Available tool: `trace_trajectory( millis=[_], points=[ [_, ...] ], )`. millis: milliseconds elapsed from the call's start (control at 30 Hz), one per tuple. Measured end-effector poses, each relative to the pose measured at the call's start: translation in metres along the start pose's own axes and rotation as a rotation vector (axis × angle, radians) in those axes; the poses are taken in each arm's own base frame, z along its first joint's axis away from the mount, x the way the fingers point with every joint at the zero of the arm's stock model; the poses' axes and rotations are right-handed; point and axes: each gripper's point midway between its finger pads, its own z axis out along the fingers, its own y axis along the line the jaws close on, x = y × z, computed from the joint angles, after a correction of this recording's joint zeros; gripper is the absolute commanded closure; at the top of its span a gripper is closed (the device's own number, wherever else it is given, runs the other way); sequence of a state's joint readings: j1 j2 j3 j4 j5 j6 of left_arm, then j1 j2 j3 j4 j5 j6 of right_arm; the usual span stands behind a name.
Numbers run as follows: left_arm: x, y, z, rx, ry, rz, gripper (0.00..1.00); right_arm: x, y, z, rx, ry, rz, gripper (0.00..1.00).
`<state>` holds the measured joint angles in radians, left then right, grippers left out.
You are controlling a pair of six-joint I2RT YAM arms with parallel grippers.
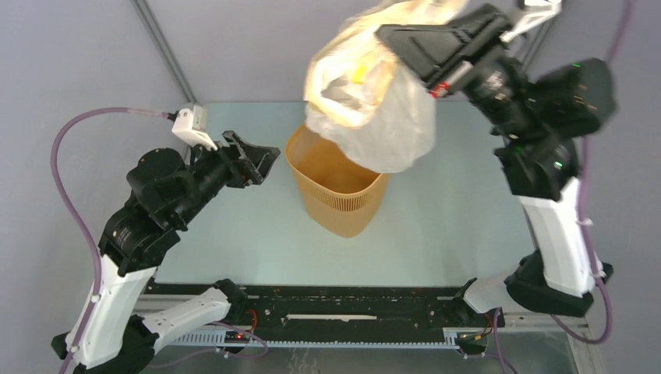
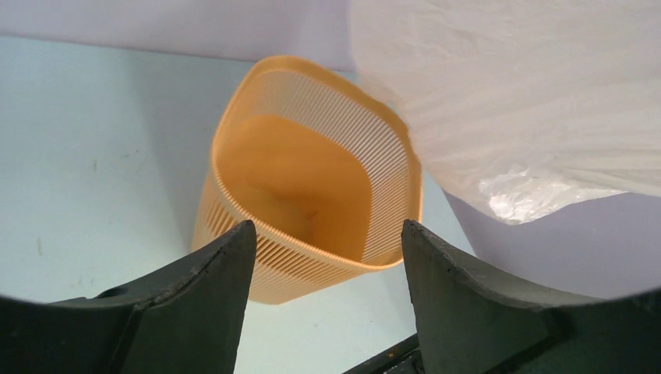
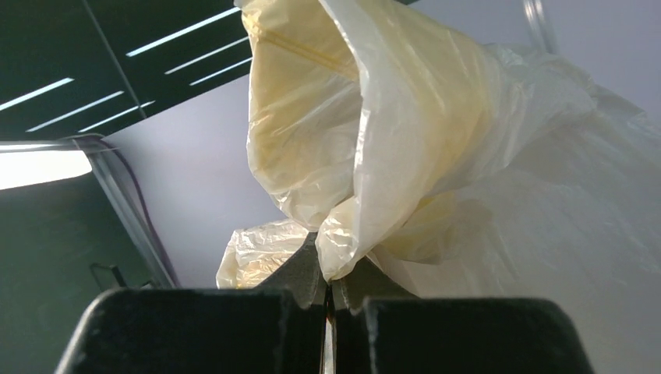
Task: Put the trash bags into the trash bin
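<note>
On the left, the left end effector (image 1: 261, 162) hung released just beside the trash bin (image 1: 335, 202). Its jaws stood apart with nothing between them, and its wrist view looked past them down into the bin's mouth. The orange-yellow bin stood upright near the middle of the pale worktop (image 1: 452, 218), and what showed of its inside looked bare, with no film in it.

Above the bin and toward its far right side, the trash bag (image 1: 374, 117) hung in the air as a wrinkled, cream-white bundle with a yellowish rim. Its lower folds drooped over the far right part of the bin's rim in the overhead view, but whether they touched the rim could not be told. It was also unclear whether the bundle was one bag or several.

On the right, the right end effector (image 3: 327, 296) was clenched on a gathered fold of the bag and held it up high.

As a judgement, the task was partway along: the bag was lifted and carried close to the bin, but none of it was inside. What was left was to centre it over the mouth, lower it in and let go.
</note>
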<state>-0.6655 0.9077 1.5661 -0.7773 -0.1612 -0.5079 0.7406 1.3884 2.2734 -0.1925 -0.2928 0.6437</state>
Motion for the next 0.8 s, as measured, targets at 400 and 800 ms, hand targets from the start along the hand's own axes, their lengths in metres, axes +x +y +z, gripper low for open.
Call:
trace_trajectory(
  millis=[400, 800],
  points=[
    [0.013, 0.029, -0.02, -0.097, -0.008, 0.002, 0.25, 0.081, -0.05, 0.027, 0.054, 0.127, 0.193, 1.0],
    [0.002, 0.035, -0.014, -0.137, -0.05, 0.047, 0.19, 0.03, -0.073, -0.092, 0.408, 0.016, 0.261, 1.0]
  ],
)
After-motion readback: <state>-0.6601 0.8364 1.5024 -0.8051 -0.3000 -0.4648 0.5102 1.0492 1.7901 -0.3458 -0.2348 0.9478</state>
